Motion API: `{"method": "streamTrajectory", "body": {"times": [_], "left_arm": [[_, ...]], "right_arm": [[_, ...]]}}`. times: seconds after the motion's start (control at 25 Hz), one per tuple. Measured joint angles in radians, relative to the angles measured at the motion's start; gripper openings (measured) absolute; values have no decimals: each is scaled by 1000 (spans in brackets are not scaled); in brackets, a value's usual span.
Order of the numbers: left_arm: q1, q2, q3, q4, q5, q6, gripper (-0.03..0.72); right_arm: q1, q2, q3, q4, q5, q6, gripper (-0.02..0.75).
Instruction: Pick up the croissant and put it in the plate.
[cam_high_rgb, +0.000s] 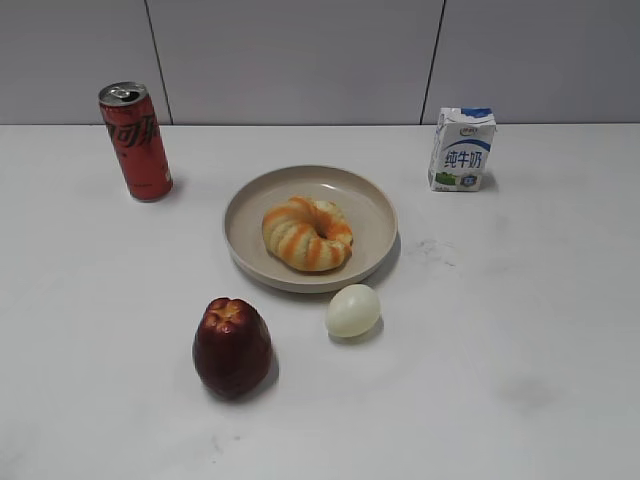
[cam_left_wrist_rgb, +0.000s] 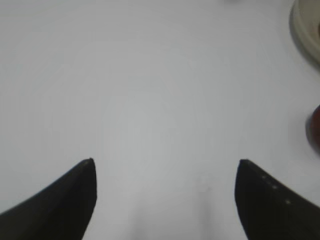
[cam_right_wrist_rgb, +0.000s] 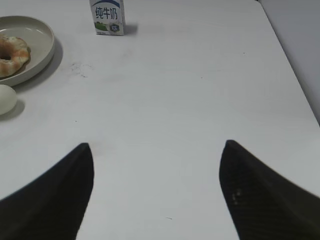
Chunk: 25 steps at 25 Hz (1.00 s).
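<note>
White table (cam_high_rgb: 540, 330): milk carton (cam_high_rgb: 462, 149) reads 纯牛奶 (croissant (cam_high_rgb: 307, 233) on plate (cam_high_rgb: 250, 215)).

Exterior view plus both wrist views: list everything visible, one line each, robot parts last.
croissant: 1, cream with orange stripes, lying in the plate
plate: 1, beige, table centre
egg: 1, pale, just in front of the plate
apple: 1, dark red, front left
soda can: 1, red, back left
milk carton: 1, white and blue, back right
left end effector: 1, black, open, over bare table
right end effector: 1, black, open, over bare table
</note>
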Motion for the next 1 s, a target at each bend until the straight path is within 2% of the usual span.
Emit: {"method": "streamTrajectory", "body": {"times": [0.24,0.56,0.8,1.0], "left_arm": [[0,-238,22,0,49,58,635],[0,-270,25,0,52,67,627],[0,-271,26,0,52,67,547],[0,-312,26,0,51,68,516]], "right_arm": [[0,0,0,0,0,0,593],[0,0,0,0,0,0,593],[0,0,0,0,0,0,593],[0,0,0,0,0,0,593]]}}
